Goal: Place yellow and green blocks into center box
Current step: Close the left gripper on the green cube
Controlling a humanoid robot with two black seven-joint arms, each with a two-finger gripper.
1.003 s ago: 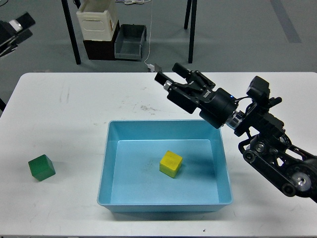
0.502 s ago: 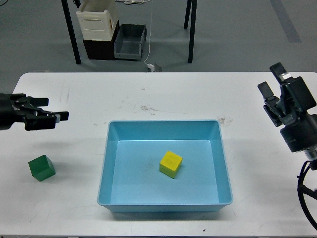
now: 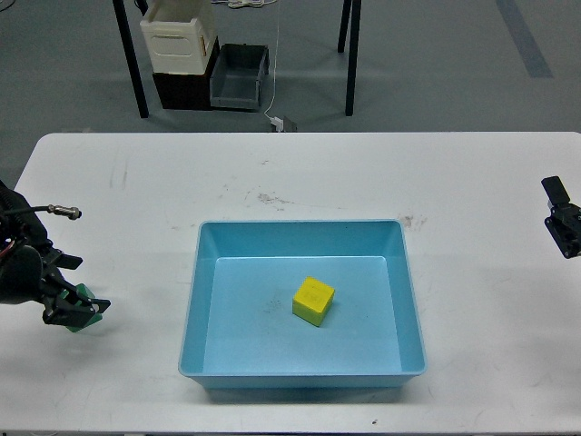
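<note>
The yellow block (image 3: 313, 301) lies inside the blue box (image 3: 195, 300) at the table's middle, a little right of the box's centre. The green block (image 3: 83, 292) sits on the table at the far left and is mostly covered by my left gripper (image 3: 74, 289). The gripper is down over the block, with its dark fingers apart on either side of it. Only slivers of green show. My right gripper (image 3: 563, 227) is pulled back to the right edge of the view. Only a small dark part of it shows.
The white table (image 3: 290, 173) has marks near its back middle. Beyond its far edge, a white crate (image 3: 177, 36) and a grey bin (image 3: 238, 77) stand on the floor beside black table legs.
My left gripper has dropped from above the green block down onto it. My right arm has withdrawn further to the right edge. The yellow block and box have not moved.
</note>
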